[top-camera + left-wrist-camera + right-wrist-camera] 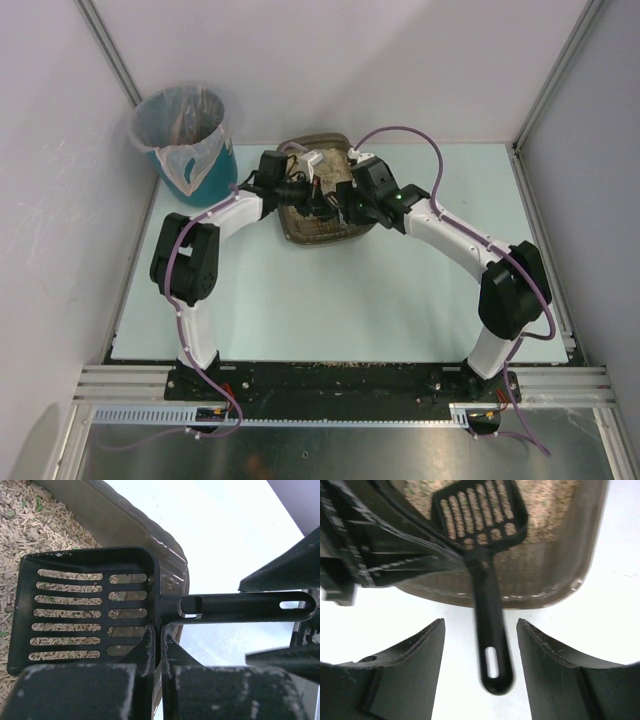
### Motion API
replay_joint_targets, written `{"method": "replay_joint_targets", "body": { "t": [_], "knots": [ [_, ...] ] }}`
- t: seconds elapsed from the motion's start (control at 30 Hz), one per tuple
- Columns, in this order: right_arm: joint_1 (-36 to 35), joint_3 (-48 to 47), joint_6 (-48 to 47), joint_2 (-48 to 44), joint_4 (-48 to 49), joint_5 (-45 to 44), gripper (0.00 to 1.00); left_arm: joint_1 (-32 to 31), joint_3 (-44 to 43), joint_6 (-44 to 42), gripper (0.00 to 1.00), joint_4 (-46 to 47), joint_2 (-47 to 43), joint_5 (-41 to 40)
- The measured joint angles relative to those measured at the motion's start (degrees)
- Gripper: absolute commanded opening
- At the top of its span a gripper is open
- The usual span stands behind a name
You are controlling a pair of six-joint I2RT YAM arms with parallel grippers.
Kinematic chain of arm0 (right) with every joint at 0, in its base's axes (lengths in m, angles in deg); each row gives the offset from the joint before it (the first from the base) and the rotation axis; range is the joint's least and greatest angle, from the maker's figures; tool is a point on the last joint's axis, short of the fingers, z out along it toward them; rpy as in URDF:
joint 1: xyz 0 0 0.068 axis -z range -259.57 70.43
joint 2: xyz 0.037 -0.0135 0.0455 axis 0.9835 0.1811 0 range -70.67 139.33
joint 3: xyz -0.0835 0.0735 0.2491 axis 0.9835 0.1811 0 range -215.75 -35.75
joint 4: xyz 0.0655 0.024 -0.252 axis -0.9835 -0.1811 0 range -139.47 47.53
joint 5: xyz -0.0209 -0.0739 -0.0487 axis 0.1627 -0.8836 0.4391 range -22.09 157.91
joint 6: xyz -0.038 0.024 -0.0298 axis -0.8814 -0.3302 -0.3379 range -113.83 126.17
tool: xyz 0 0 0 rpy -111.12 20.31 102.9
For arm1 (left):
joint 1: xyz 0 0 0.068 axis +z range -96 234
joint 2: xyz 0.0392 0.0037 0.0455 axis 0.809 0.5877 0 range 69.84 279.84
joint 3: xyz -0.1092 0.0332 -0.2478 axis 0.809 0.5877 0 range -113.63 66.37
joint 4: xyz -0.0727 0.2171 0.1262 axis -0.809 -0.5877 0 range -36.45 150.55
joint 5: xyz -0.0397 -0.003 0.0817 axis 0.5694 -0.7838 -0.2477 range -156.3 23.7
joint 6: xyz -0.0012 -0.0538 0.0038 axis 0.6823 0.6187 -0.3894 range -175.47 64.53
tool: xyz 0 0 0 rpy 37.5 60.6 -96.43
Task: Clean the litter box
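Observation:
The grey-brown litter box [312, 230], with beige granules inside, sits at the back middle of the table. My left gripper [316, 196] is shut on a black slotted scoop [105, 611] where its blade meets the handle, and holds it flat over the granules and the box rim [167, 560]. The handle [240, 607] sticks out past the rim. My right gripper [346, 206] is open. In the right wrist view its fingers [420, 650] stand either side of the handle end [492, 645] without touching it, in front of the box [545, 587].
A round teal bin [190, 140] with a clear plastic liner stands at the back left, close to the left wall. White walls close in the table at the back and on both sides. The pale table surface [340, 310] lies in front of the box.

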Motion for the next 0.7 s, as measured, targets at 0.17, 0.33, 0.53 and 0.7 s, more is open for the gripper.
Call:
{"method": "replay_joint_targets", "body": {
  "t": [0.17, 0.33, 0.53, 0.7],
  "knots": [
    [-0.02, 4.70, -4.55, -2.08, 1.66, -5.01, 0.62, 0.66, -1.22, 1.92, 0.00, -0.37, 0.55, 2.67],
    [-0.94, 8.33, -8.61, -3.65, 5.35, -7.85, 0.62, 0.98, -2.03, 3.06, 0.00, -0.92, 1.38, 3.96],
    [-2.14, 9.27, -11.52, -4.04, 9.53, -9.57, 0.60, 1.31, -2.78, 3.32, 0.00, -2.36, 1.40, 4.98],
    [-2.14, 9.35, -11.98, -4.20, 11.37, -9.70, 0.56, 1.36, -3.19, 3.30, 0.00, -3.23, 1.42, 5.05]
  ]
}}
